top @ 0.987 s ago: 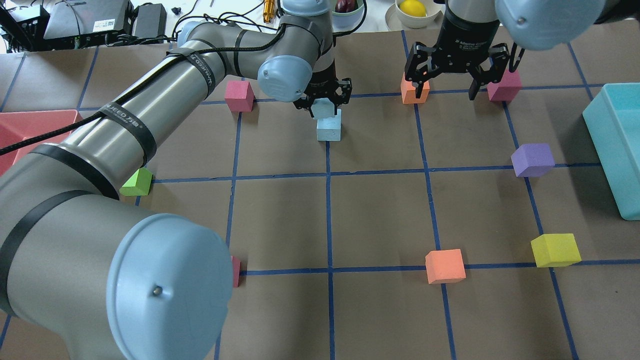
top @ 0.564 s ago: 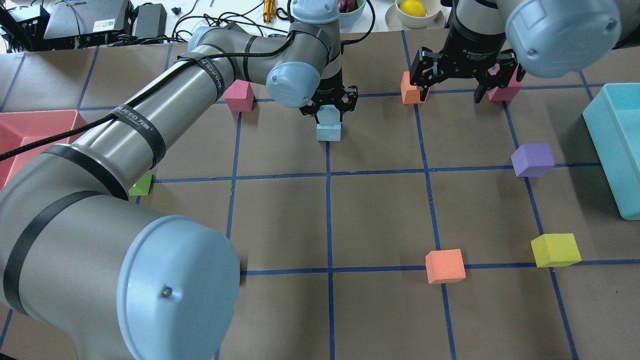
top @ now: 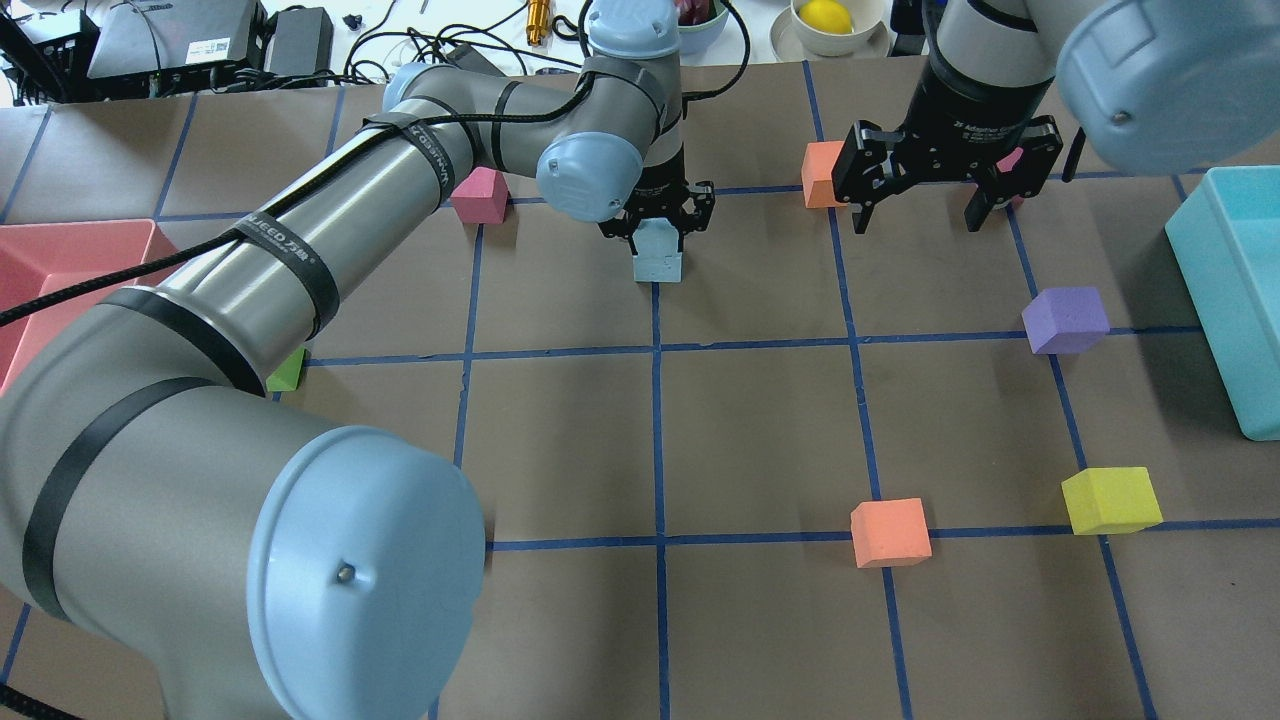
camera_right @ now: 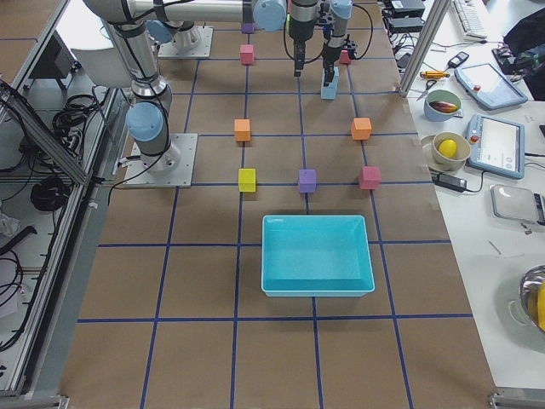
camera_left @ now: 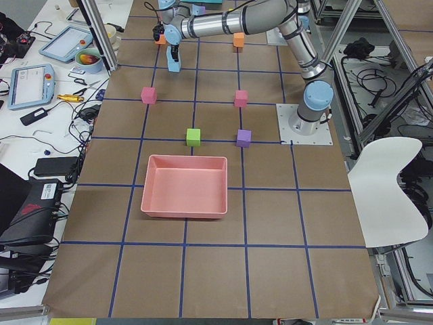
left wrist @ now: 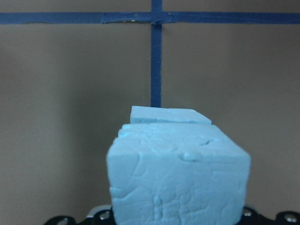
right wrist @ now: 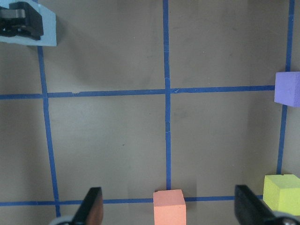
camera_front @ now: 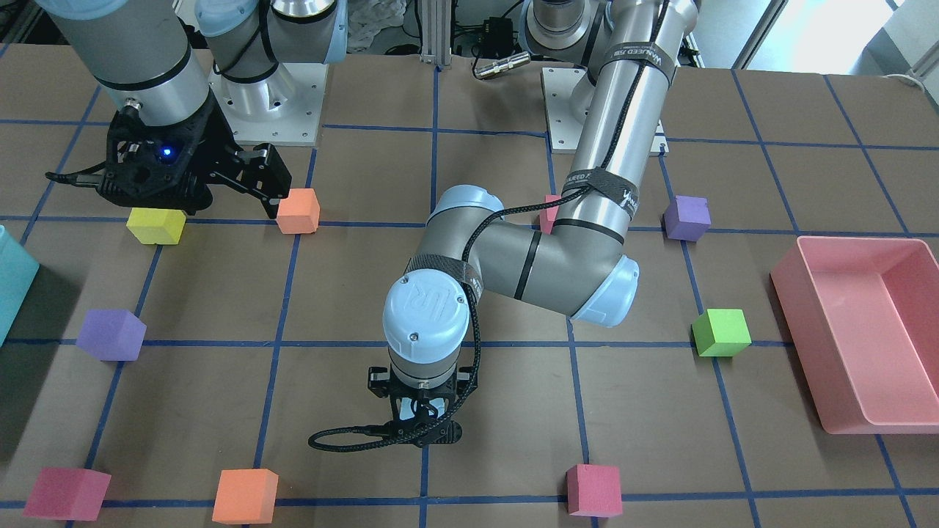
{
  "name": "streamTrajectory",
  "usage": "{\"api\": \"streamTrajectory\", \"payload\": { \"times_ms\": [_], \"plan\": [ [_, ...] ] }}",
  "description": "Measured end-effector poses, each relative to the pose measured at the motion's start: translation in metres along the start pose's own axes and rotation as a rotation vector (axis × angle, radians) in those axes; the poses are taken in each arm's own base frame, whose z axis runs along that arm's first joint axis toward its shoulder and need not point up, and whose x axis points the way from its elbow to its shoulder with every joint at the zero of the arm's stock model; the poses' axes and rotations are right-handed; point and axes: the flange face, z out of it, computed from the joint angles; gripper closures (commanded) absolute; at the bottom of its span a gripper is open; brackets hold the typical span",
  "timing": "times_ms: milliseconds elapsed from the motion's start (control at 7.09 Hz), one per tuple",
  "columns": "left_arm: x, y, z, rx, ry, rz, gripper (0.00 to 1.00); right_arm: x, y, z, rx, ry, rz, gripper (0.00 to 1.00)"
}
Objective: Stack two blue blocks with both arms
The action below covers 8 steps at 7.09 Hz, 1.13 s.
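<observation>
Left gripper (top: 657,228): clenched on upper blue block (top: 655,242), seated directly atop lower blue block (top: 658,268), far centre of table (top: 760,430). Right gripper (top: 918,222): jaws spread wide, nothing held, raised above table, right of both blocks.

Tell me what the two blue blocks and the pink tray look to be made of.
The upper blue block is likely foam, matte: its face is cracked and pitted. The lower blue block looks the same but is mostly hidden. The pink tray is probably moulded plastic: smooth, slight sheen, rounded rim.
</observation>
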Motion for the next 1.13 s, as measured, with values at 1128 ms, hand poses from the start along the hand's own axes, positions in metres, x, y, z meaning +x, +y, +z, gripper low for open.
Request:
{"api": "streamTrajectory", "payload": {
  "times_ms": [1128],
  "plan": [
    [-0.107, 0.022, -0.168, -0.001, -0.001, 0.043, 0.00, 0.017, 0.019, -0.020, -0.002, 0.000, 0.038, 0.00]
  ]
}}
